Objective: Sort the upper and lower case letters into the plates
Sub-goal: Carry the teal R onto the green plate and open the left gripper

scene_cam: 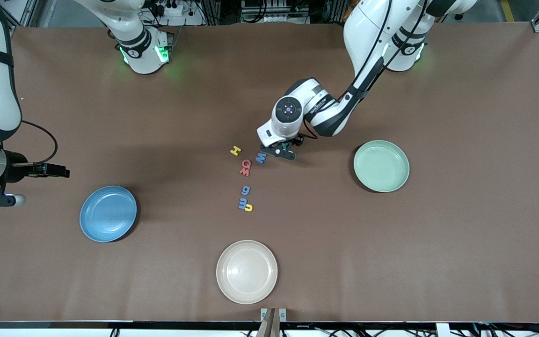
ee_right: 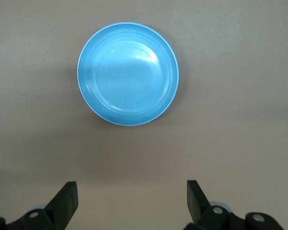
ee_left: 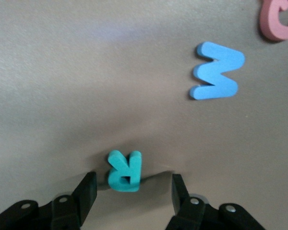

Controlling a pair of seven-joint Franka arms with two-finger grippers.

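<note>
Your left gripper (ee_left: 132, 191) is down at the table with its fingers (ee_left: 86, 191) spread either side of the teal R (ee_left: 125, 171), not yet touching it. Just beside lie the blue M (ee_left: 216, 72), red Q (scene_cam: 246, 164) and yellow H (scene_cam: 235, 150). The green plate (scene_cam: 381, 166) sits toward the left arm's end. Your right gripper (ee_right: 132, 199) waits wide open, holding nothing, near the blue plate (ee_right: 128, 73).
</note>
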